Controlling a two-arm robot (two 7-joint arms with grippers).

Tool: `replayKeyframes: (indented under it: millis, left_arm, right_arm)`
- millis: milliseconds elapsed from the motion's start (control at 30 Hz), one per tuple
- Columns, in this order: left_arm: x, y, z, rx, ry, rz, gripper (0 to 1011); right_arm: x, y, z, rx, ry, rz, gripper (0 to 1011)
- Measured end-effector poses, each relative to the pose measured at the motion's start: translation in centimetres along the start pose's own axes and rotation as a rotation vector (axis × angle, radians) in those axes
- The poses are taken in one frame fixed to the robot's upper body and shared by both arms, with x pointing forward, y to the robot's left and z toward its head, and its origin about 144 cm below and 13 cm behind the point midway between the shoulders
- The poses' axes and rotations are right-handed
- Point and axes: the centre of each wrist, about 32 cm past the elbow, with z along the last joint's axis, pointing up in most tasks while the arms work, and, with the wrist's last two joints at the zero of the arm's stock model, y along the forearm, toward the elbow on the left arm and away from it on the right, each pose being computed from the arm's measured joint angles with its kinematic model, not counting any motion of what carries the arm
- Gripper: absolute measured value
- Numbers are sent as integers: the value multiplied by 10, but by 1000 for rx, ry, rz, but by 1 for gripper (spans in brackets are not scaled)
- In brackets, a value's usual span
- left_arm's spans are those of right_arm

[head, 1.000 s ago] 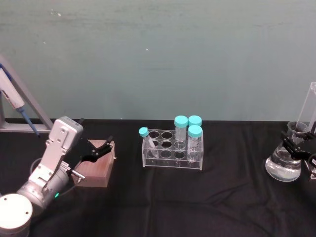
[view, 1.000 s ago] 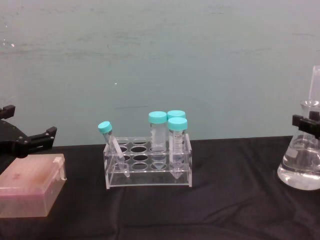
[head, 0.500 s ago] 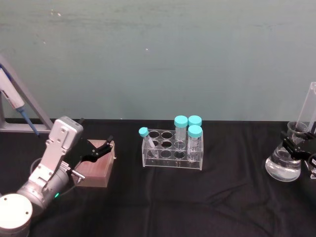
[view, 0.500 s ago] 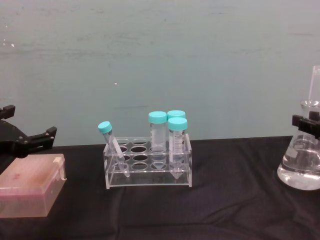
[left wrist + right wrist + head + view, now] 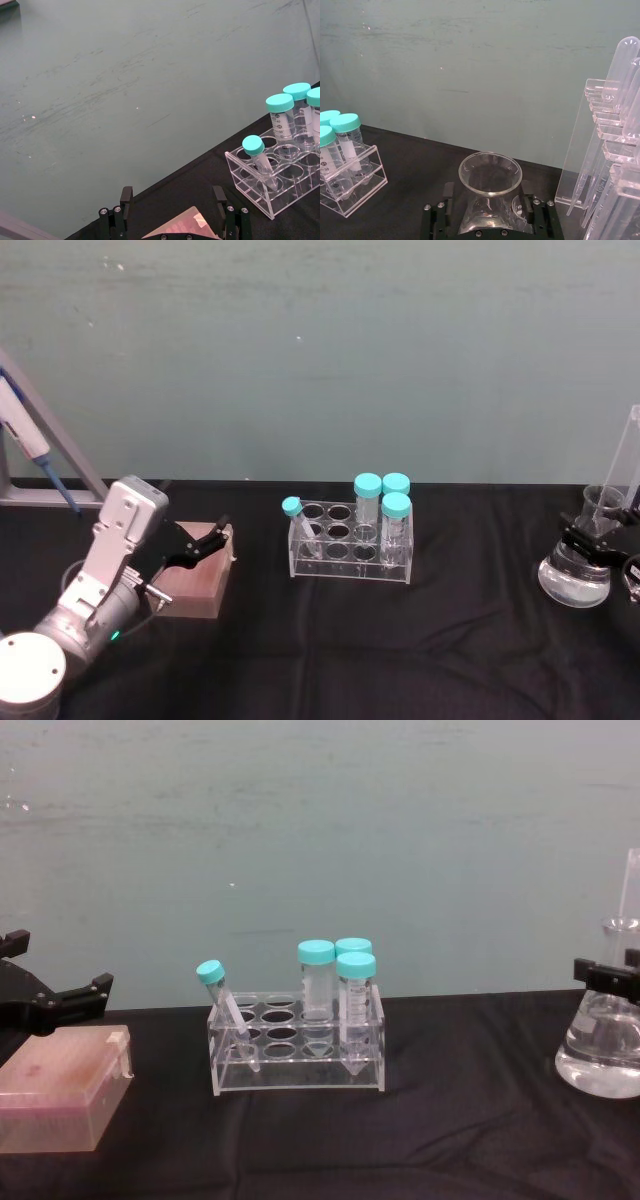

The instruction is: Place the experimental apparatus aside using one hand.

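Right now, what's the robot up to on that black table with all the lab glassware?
The right gripper is at the neck of the conical flask at the table's right edge, a finger on either side, beside the pipette stand; it is opening, not clamped. The flask holds clear liquid. The left gripper hovers open over a pink box on the left. The tube rack sits in the middle.

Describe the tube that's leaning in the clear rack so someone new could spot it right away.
Find the clear plastic rack in the middle of the black table. The leaning tube sits at its front corner on the robot's left. Three capped tubes stand upright at the other end; this slimmer one tilts outward alone.
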Motion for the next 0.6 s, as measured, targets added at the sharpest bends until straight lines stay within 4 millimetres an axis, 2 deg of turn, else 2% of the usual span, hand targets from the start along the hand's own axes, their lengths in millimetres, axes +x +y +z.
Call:
replayKeyframes:
  millis: [33, 67, 300, 600]
  left_arm:
    - [0, 0, 0, 0, 0, 0, 1000]
    - [0, 0, 0, 0, 0, 0, 1000]
    - [0, 0, 0, 0, 0, 0, 1000]
    - [0, 0, 0, 0, 0, 0, 1000]
  right_arm:
    - [0, 0, 0, 0, 0, 0, 823]
    - [0, 0, 0, 0, 0, 0, 823]
    - [0, 0, 0, 2, -1, -1, 1003]
    - [0, 0, 1, 4, -1, -2, 1000]
